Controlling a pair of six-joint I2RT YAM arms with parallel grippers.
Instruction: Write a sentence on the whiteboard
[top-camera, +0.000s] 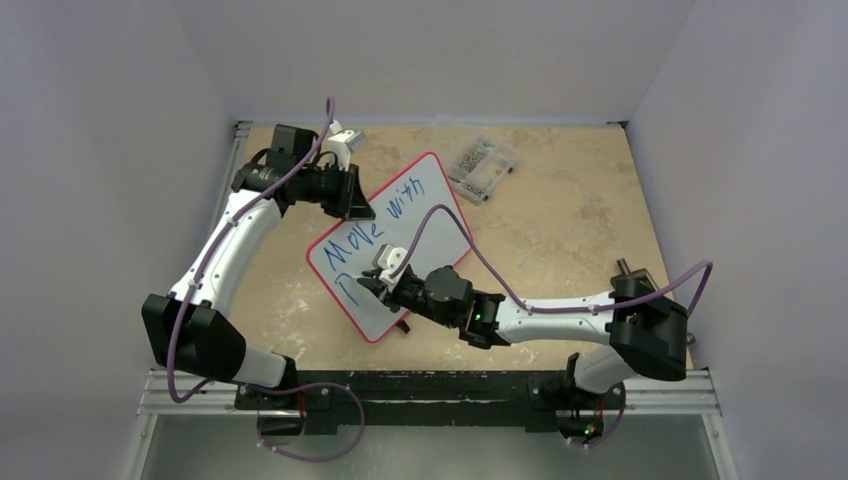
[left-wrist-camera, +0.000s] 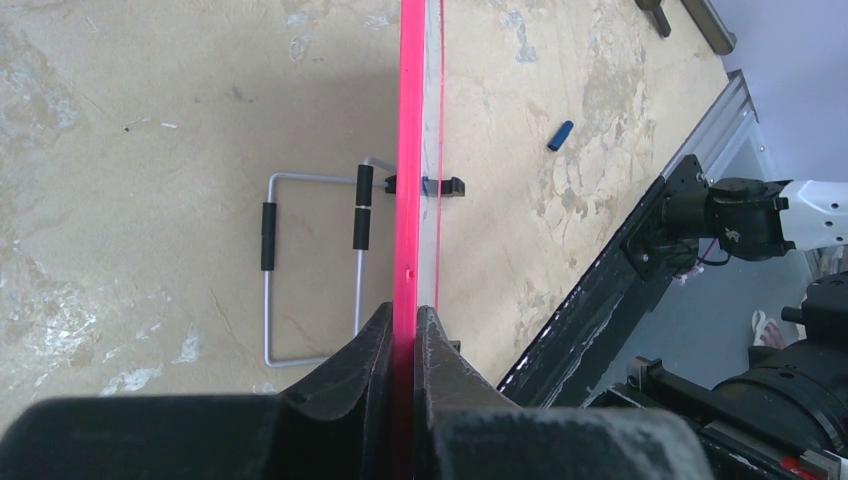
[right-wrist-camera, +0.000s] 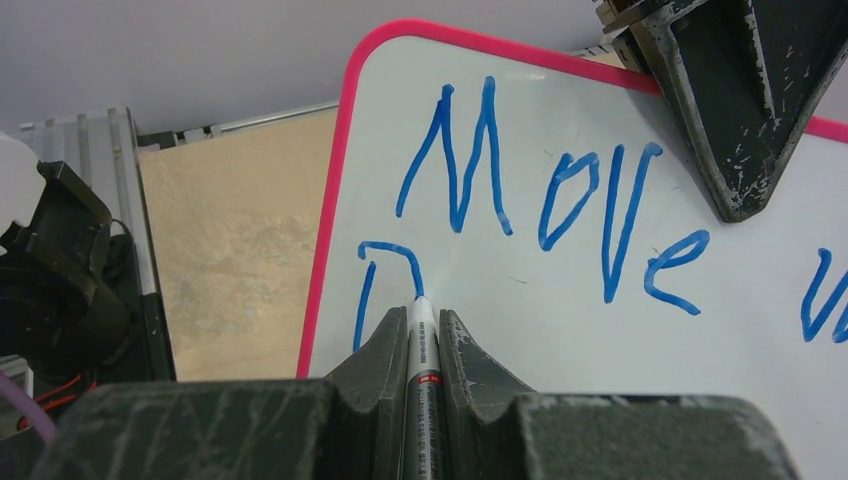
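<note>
Fingers (right-wrist-camera: 375, 350) of the right hand (right-wrist-camera: 415, 322) are pressed tight on a thin white marker with a small red band (right-wrist-camera: 422, 350), one dark finger on each side of it. The marker's tip touches the big square white whiteboard with the thin red rim (right-wrist-camera: 560, 330). It sits right by the curve of a blue letter that looks like a D or a P. That letter starts the second line of the sentence in big uneven blue marker letters (right-wrist-camera: 550, 200). The line above it reads "Move", and the top view shows "with" after it.

The left hand (left-wrist-camera: 405, 322) is clamped on the whiteboard's red edge, with a black finger on each face. From the left wrist the whiteboard shows only as a red strip. On one side of it a grey wire stand with black sleeves (left-wrist-camera: 310, 260) lies on the pale, stone-look worktop (left-wrist-camera: 150, 100). On the other side a small blue cap (left-wrist-camera: 560, 134) lies apart from the whiteboard.

From above, the whiteboard sits near the middle of the worktop, turned at a slant. The left hand is at its far left edge and the right hand is over its near part. A small clear plastic box of screws (top-camera: 484, 167) lies just beside its far corner.
</note>
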